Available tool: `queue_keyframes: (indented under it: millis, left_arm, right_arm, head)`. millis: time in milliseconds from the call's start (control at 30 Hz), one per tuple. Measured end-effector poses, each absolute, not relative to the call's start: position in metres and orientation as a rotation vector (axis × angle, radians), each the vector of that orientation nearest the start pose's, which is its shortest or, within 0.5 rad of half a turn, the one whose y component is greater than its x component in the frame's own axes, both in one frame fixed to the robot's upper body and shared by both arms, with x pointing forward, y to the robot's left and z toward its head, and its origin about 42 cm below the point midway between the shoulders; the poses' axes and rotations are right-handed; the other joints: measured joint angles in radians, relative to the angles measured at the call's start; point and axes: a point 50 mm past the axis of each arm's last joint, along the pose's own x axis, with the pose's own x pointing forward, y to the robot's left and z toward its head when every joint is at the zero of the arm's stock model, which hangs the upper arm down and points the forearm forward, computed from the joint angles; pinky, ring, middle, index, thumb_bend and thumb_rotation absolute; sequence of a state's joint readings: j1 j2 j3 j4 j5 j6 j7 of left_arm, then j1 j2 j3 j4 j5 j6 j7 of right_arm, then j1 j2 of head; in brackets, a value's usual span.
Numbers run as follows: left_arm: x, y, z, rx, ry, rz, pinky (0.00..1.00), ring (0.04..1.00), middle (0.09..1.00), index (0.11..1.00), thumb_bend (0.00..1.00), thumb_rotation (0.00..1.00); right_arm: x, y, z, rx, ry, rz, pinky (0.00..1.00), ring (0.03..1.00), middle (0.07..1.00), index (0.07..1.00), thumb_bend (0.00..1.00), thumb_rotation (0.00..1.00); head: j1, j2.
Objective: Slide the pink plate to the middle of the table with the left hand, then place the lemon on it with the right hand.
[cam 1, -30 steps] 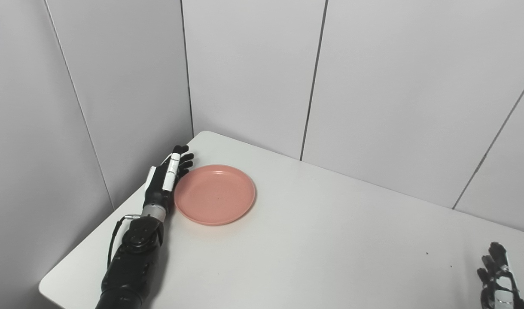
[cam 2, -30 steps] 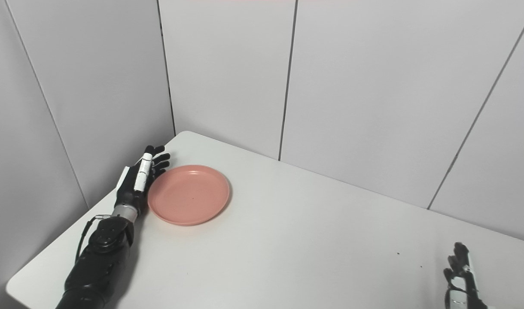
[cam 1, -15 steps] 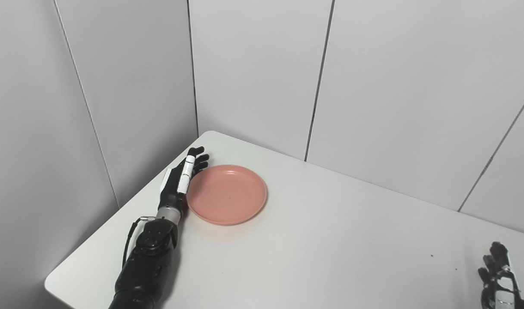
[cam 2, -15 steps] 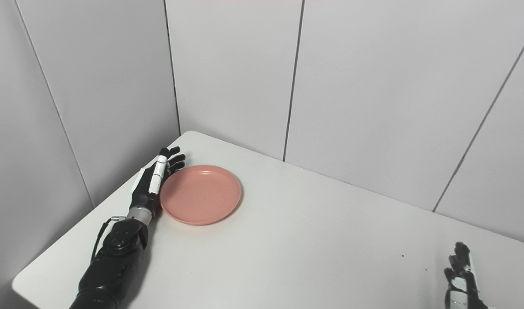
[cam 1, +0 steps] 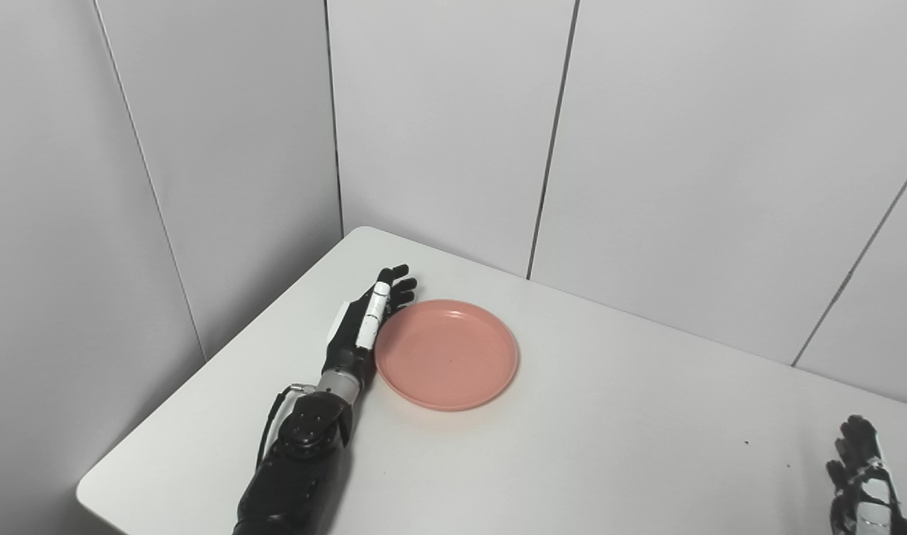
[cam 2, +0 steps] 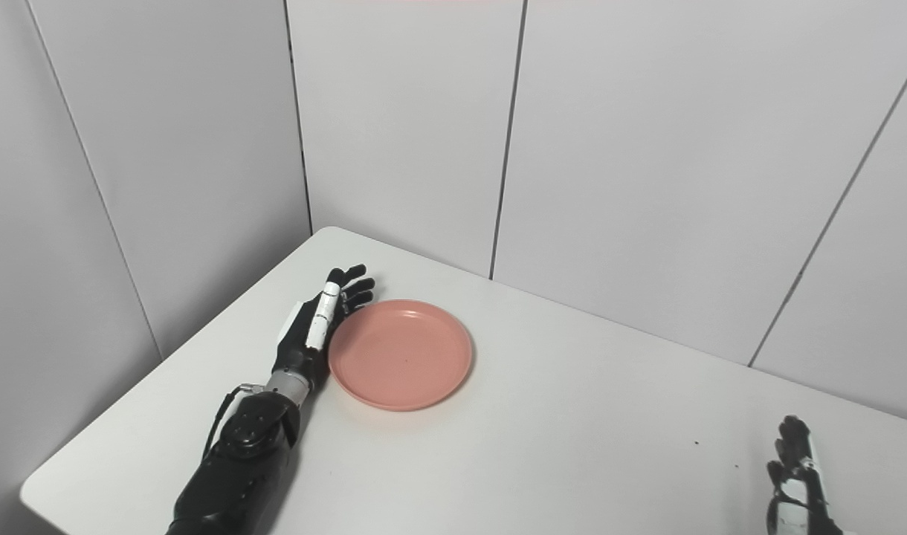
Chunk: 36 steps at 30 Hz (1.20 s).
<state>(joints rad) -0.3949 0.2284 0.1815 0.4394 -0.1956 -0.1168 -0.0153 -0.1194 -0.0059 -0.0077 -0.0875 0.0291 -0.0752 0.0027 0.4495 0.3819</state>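
The pink plate (cam 1: 447, 354) lies flat and empty on the left half of the white table (cam 1: 587, 431). My left hand (cam 1: 360, 325) stands on edge with its fingers straight and open, its palm pressed against the plate's left rim. At the picture's bottom right corner my right hand (cam 1: 862, 479) rests low near the table's front edge, fingers extended and apart, holding nothing. No lemon shows in either eye view.
Grey wall panels (cam 1: 439, 126) close off the table at the back and left, meeting in a corner just behind the plate. The table's left edge (cam 1: 223, 357) runs well to the left of my left forearm (cam 1: 297, 461). A few dark specks (cam 1: 746, 443) dot the tabletop at the right.
My left hand has pushed the plate to the right and slightly toward me across the table. The camera also shifted a little at first. The right hand has stayed put.
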Motion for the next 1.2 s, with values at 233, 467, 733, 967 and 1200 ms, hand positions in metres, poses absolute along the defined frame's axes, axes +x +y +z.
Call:
queue_keyframes:
  millis: [233,467,733,967,1200]
  left_arm:
    - [0.411,0.307,0.134,-0.021,-0.096,0.113,0.89,0.876,0.857,0.849,0.59,1.0]
    - [0.415,0.284,0.134,-0.028,-0.101,0.066,0.86,0.867,0.86,0.848,0.6,1.0]
    - [0.415,0.255,0.135,-0.064,-0.098,0.006,0.89,0.875,0.866,0.856,0.63,1.0]
    - [0.415,0.242,0.136,-0.086,-0.084,-0.067,0.91,0.886,0.876,0.872,0.63,1.0]
    - [0.41,0.225,0.136,-0.134,-0.086,-0.12,0.89,0.884,0.866,0.854,0.63,1.0]
  right_arm:
    - [0.317,-0.2,0.163,0.038,-0.267,0.014,1.0,0.983,0.956,0.93,0.45,1.0]
    - [0.315,-0.193,0.169,0.056,-0.287,0.028,1.0,0.997,0.965,0.936,0.42,1.0]
    - [0.318,-0.191,0.153,0.013,-0.238,0.014,0.98,0.942,0.92,0.895,0.51,1.0]
    - [0.32,-0.179,0.142,-0.014,-0.223,0.008,0.96,0.944,0.927,0.896,0.57,1.0]
    - [0.326,-0.165,0.144,-0.028,-0.229,-0.001,0.94,0.928,0.926,0.892,0.66,0.97]
  head:
    - [-0.07,0.024]
    - [-0.158,0.058]
    - [-0.316,0.11]
    - [-0.459,0.146]
    - [-0.581,0.169]
